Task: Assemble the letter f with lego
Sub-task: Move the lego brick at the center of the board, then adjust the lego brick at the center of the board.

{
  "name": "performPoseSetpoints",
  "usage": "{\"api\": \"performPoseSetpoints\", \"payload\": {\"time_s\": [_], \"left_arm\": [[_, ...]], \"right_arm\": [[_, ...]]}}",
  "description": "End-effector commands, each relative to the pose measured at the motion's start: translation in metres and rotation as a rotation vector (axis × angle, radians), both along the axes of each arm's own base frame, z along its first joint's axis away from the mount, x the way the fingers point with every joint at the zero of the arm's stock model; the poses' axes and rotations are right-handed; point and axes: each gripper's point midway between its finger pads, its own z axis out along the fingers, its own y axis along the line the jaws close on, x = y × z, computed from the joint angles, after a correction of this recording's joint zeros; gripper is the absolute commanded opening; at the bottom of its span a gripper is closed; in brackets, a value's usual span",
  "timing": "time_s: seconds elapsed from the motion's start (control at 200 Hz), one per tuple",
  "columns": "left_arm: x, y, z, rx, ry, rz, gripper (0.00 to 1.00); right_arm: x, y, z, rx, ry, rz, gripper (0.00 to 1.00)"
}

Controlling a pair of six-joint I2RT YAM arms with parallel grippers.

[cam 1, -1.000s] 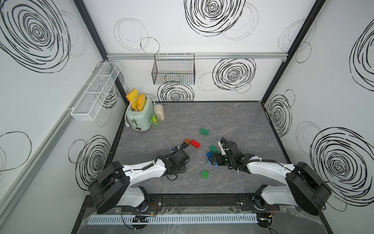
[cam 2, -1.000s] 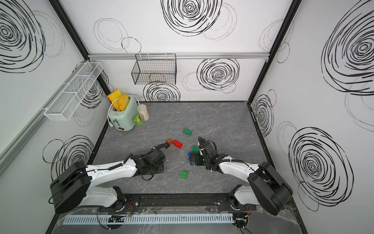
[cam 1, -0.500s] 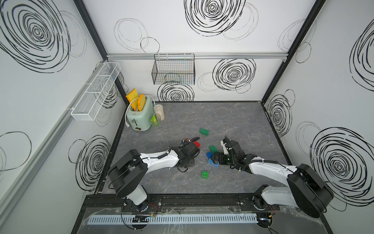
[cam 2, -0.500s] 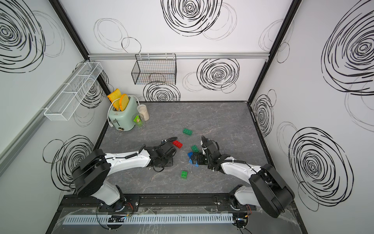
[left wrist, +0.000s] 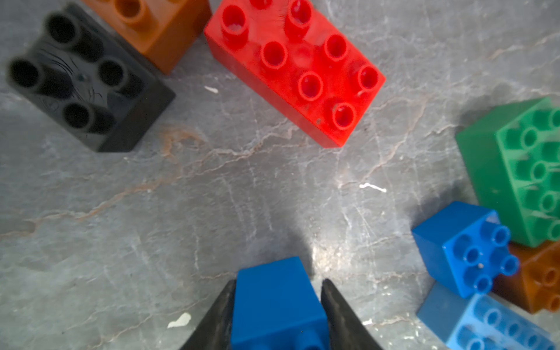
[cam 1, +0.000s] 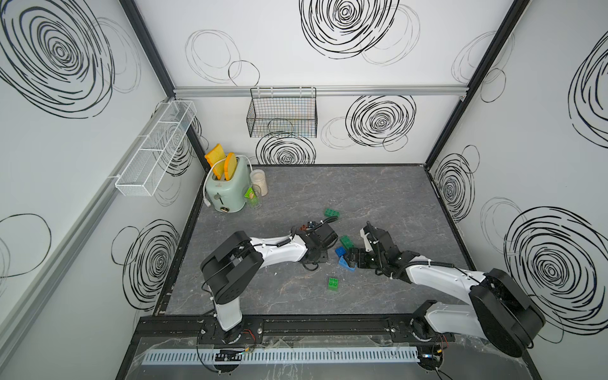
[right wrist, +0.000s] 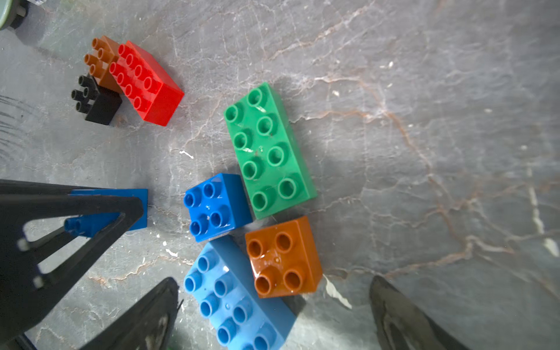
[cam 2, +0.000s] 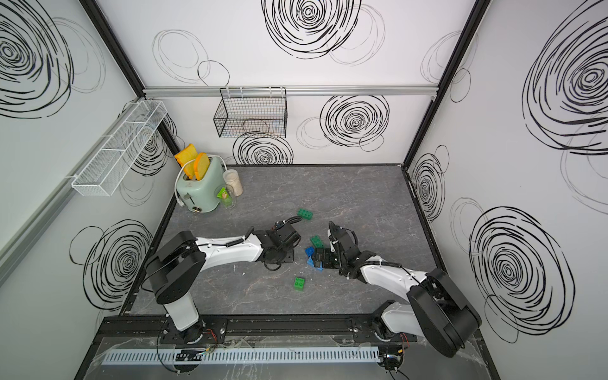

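Left gripper [left wrist: 278,283] advanced, straddling a blue brick [left wrist: 275,312] top views hide.

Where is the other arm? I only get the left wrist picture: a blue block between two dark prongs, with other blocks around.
Observer: The right gripper stands open, with a light blue brick and an orange brick between its fingers.
Operator: Any blocks outside my picture?
Observer: A small green brick lies alone, nearest the arms' mounting rail.
Operator: Any more?
Observer: A long green brick lies farthest from that rail.
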Motion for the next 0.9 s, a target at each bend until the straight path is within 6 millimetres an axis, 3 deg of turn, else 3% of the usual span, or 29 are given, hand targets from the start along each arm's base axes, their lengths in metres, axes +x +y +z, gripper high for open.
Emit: {"api": "performPoseSetpoints", "payload": {"time_s": [0.0,0.17,0.33,0.535,0.625,0.765,0.895], "left_arm": [[0.001,-0.002,0.002,0.009,-0.002,0.008,0.5],[0.007,-0.001,0.021,-0.006,-0.058,0.003,0.64],[0.006,0.003,0.064,-0.068,-0.151,-0.028,1.0],[-0.011,0.031,0.114,-0.14,-0.235,-0.079,0.98],[-0.015,0.061,0.123,-0.143,-0.253,-0.003,0.98],[-0.022,0.081,0.13,-0.34,-0.217,0.011,0.98],[-0.02,0.116,0.146,-0.207,-0.304,0.045,0.98]], "right_arm": [[-0.009,-0.009,-0.008,-0.031,0.034,-0.008,0.99],[-0.012,-0.008,-0.009,-0.035,0.039,-0.002,0.99],[-0.016,-0.003,-0.008,-0.047,0.041,0.013,0.99],[-0.023,0.004,-0.01,-0.035,0.062,-0.006,0.99],[-0.024,0.007,-0.01,-0.017,0.048,-0.042,0.99],[-0.025,0.015,-0.012,-0.039,0.044,-0.08,0.99],[-0.026,0.019,-0.017,-0.08,0.055,-0.133,0.99]]}}
